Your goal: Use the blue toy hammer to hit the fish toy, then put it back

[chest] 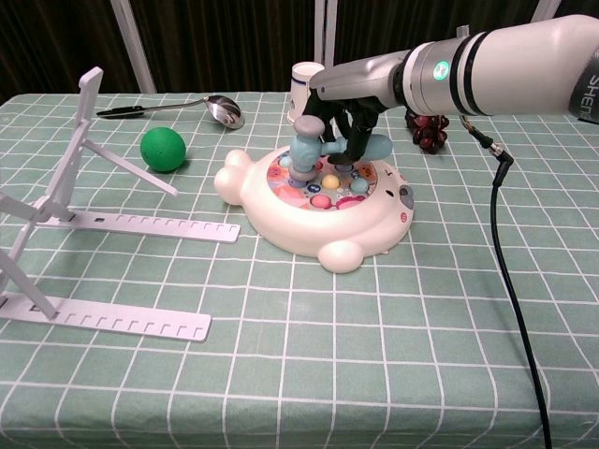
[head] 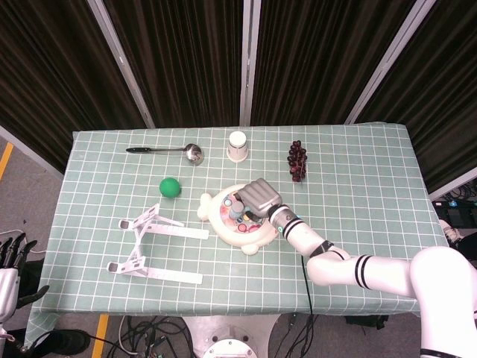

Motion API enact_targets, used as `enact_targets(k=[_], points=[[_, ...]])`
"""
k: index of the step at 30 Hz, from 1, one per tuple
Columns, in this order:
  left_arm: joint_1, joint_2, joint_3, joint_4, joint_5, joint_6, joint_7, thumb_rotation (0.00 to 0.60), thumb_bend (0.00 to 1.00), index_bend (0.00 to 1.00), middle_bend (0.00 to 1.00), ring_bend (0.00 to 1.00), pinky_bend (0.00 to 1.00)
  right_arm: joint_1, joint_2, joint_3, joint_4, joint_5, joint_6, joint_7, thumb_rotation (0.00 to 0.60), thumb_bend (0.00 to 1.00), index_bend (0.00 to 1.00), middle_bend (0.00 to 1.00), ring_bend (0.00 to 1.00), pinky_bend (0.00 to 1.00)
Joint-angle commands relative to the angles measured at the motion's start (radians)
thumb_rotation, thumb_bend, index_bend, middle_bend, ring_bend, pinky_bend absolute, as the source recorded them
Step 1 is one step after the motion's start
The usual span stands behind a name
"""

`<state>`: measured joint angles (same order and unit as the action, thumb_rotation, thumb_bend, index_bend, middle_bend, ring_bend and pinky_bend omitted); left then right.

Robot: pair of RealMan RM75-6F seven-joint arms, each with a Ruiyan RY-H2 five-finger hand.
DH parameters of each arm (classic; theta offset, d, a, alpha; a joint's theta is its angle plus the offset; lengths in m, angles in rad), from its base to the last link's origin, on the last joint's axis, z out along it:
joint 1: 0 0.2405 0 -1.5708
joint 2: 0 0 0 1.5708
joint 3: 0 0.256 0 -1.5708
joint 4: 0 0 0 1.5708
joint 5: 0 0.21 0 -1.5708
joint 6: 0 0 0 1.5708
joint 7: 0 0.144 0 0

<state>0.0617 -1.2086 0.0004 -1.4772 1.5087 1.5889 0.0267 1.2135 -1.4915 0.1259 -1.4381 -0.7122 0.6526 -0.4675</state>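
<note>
One hand, the right hand [chest: 348, 120], grasps the blue toy hammer [chest: 323, 147] by its handle, its head down on the pegs of the white fish toy [chest: 314, 201] mid-table. The left hand [head: 9, 257] hangs off the table's left edge, fingers spread, holding nothing.

A table [head: 387, 194] covered in a pale green cloth with a white grid fills the middle of the head view. Behind it, from ten to two o'clock, hang dark pleated curtains [head: 179, 60] crossed by slanting pale metal poles [head: 246, 60]. Grey floor [head: 30, 201] shows at nine o'clock, with a yellow stripe [head: 6, 158] on it. At six o'clock, cables [head: 149, 332] lie tangled under the table's near edge. Light is even and soft.
</note>
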Motion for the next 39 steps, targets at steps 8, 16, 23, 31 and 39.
enact_targets(k=[8, 16, 23, 31, 39], points=[[0.004, -0.001, 0.0, 0.003, 0.007, 0.01, -0.004, 0.6, 0.0, 0.16, 0.05, 0.0, 0.0, -0.121, 0.159, 0.016, -0.126, -0.096, 0.121, 0.121, 0.6, 0.48, 0.76, 0.68, 0.54, 0.65], [-0.005, 0.004, 0.001, -0.02, 0.022, 0.005, 0.025, 0.6, 0.0, 0.16, 0.05, 0.0, 0.0, -0.271, 0.236, -0.068, -0.092, -0.189, 0.139, 0.233, 0.6, 0.48, 0.76, 0.68, 0.54, 0.65], [-0.01, 0.013, 0.004, -0.05, 0.029, 0.0, 0.056, 0.6, 0.0, 0.16, 0.05, 0.0, 0.0, -0.346, 0.171, -0.109, 0.049, -0.264, 0.09, 0.33, 0.6, 0.48, 0.76, 0.68, 0.54, 0.65], [-0.01, 0.019, 0.007, -0.072, 0.029, -0.002, 0.079, 0.6, 0.0, 0.16, 0.05, 0.0, 0.0, -0.396, 0.08, -0.108, 0.185, -0.371, 0.061, 0.446, 0.6, 0.47, 0.73, 0.64, 0.53, 0.61], [-0.007, 0.02, 0.007, -0.075, 0.029, 0.002, 0.082, 0.6, 0.0, 0.16, 0.05, 0.0, 0.0, -0.426, 0.044, -0.095, 0.238, -0.452, 0.068, 0.521, 0.6, 0.29, 0.52, 0.48, 0.37, 0.47]])
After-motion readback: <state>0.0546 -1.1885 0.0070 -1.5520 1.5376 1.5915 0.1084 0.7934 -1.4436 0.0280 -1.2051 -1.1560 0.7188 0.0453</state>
